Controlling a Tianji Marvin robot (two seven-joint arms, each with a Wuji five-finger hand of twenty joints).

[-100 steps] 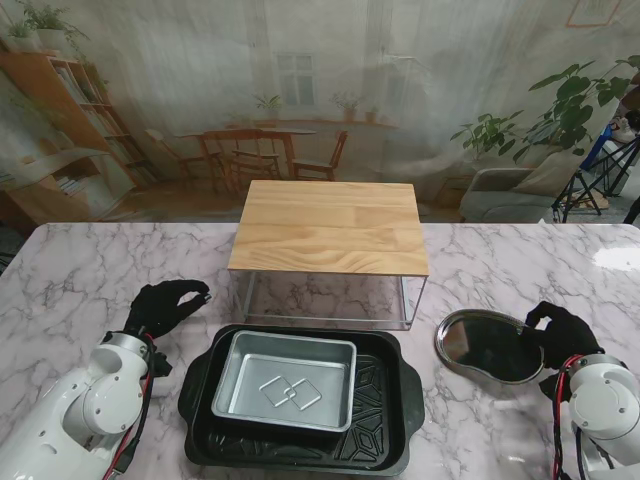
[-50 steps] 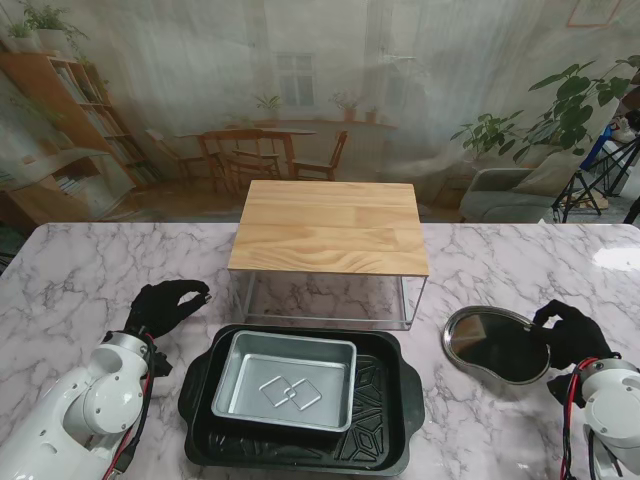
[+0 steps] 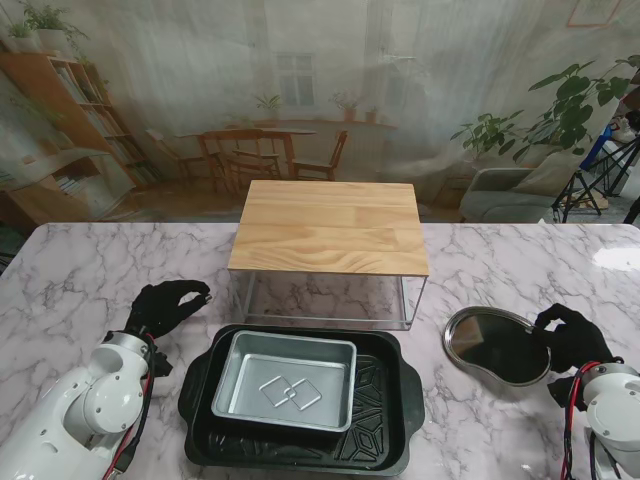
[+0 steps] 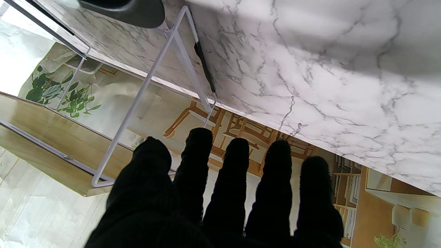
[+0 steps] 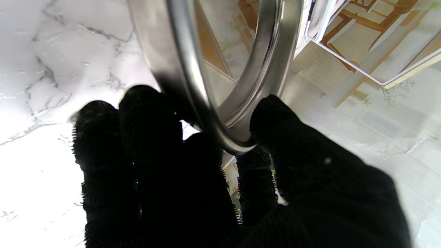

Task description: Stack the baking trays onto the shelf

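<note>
While our right hand pinches the rim of the shiny round tray on the table's right side, our left hand holds nothing, fingers loosely curled, beside the black tray near the shelf.

White marble table; printed backdrop behind: bookshelf, chairs, window, potted plants

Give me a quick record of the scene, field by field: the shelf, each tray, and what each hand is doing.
shelf: wooden top, nothing on it
black tray: on the table, nearer to me than the shelf
silver tray: nested inside the black tray
oval tray: right of the shelf
right hand: pinching the oval tray's rim
left hand: holds nothing, fingers curled
</note>
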